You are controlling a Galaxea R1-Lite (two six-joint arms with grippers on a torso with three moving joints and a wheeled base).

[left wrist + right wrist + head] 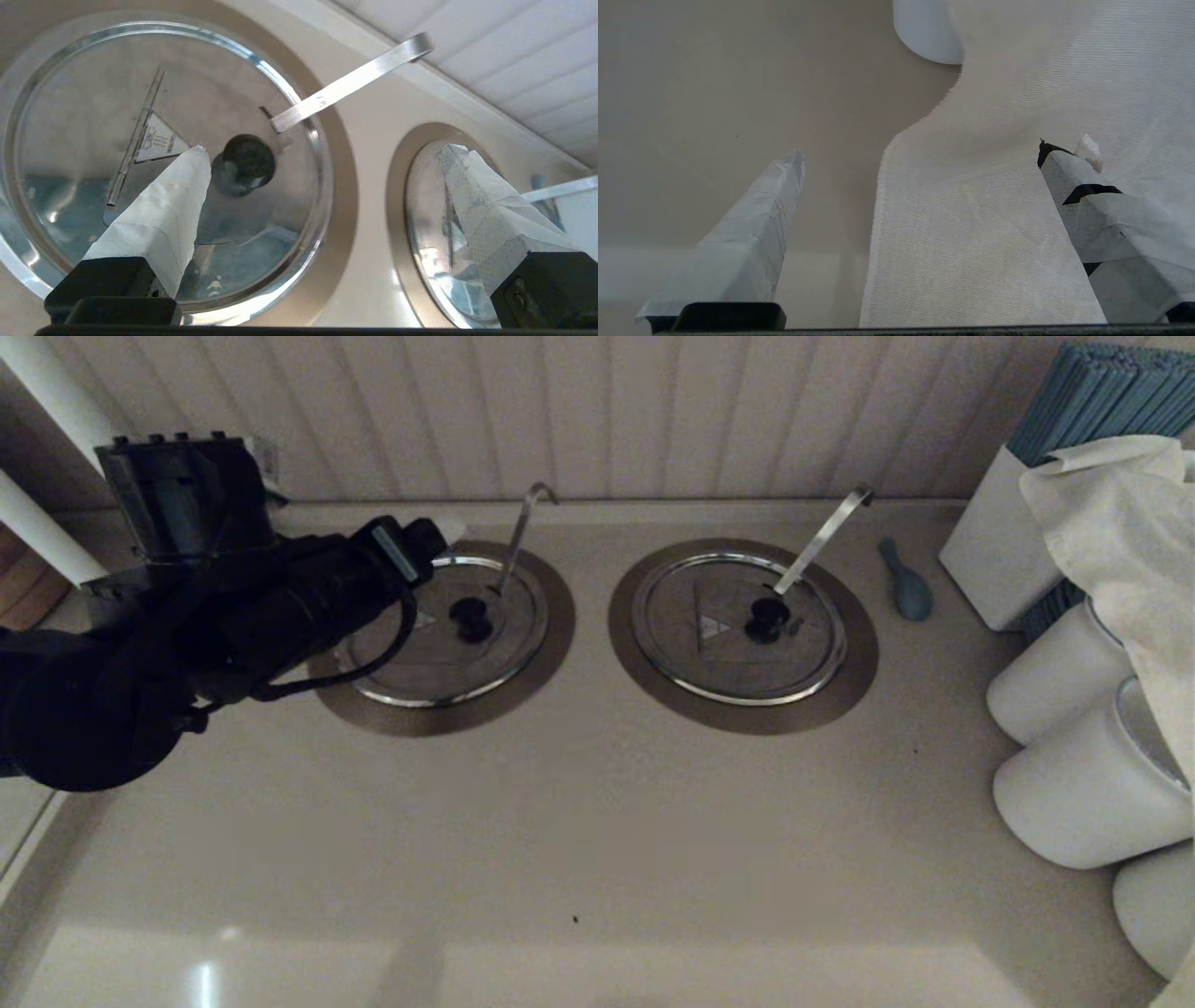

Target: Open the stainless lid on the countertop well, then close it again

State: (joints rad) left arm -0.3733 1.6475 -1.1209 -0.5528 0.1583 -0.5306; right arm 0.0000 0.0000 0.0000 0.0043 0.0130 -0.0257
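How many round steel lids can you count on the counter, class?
2. The stainless lid sits on the left well, under the left pincer; its twin lid covers the right well. Neither looks hidden.

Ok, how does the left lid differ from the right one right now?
The stainless lid has the open left hand above it; the twin lid has nothing over it. In the head view the stainless lid's ladle handle looks thin and hook-tipped, the twin lid's handle broader and flat. Both sit closed, each with a black knob and triangle mark. The right hand is parked over white cloth.
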